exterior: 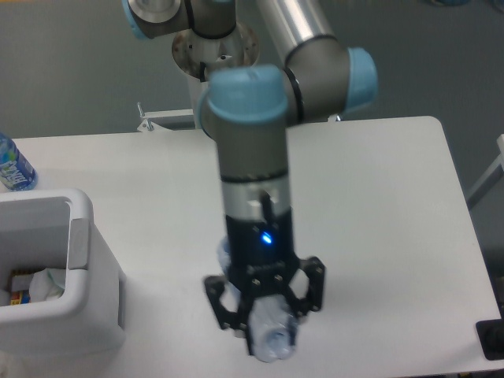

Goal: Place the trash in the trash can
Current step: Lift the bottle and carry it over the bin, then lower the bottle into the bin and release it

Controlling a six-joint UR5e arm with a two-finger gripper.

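Observation:
My gripper [266,319] hangs high above the table's front middle, close to the camera, shut on a slim clear crinkled plastic bottle [273,339]. The bottle pokes out below the fingers, and a bit of it shows behind the wrist at the left. The white boxy trash can [75,276] stands at the front left, well to the left of the gripper. A crumpled white tissue wad [49,282] lies inside it.
A blue-labelled water bottle [12,165] stands at the far left edge behind the trash can. The robot's base [209,67] rises behind the table's back edge. A dark object [492,340] sits at the front right corner.

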